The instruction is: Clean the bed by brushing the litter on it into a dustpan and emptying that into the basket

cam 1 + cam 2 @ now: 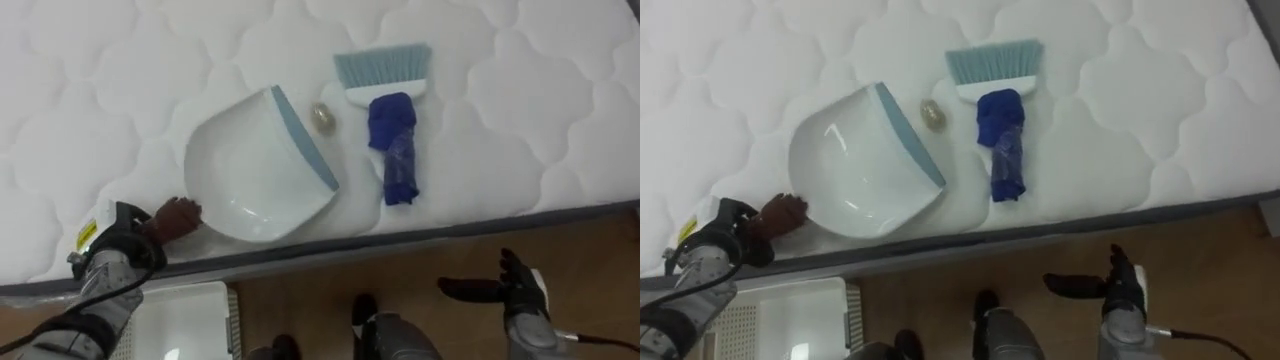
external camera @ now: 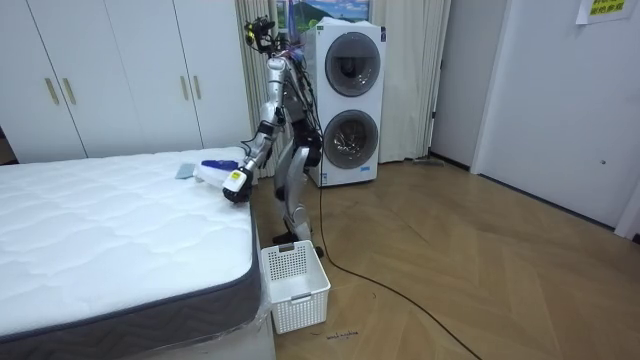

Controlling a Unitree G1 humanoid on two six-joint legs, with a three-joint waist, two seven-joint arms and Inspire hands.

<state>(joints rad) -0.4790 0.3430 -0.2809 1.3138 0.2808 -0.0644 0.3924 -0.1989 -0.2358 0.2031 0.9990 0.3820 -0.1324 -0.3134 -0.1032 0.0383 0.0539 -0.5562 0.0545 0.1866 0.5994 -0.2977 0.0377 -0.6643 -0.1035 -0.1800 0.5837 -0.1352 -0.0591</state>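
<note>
Lower left, the left hand [image 1: 172,220] meets the dustpan [image 1: 250,170] on the bed [image 1: 80,100], its grip unclear; lower right, the right hand [image 1: 518,288] has its fingers released.

Left hand [image 1: 176,217] rests at dustpan [image 1: 255,175] edge, brush [image 1: 391,118] beside it.

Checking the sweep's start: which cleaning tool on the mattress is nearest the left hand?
The white dustpan: the left hand is right at its near edge, while the blue-bristled brush lies farther right beyond it.
</note>
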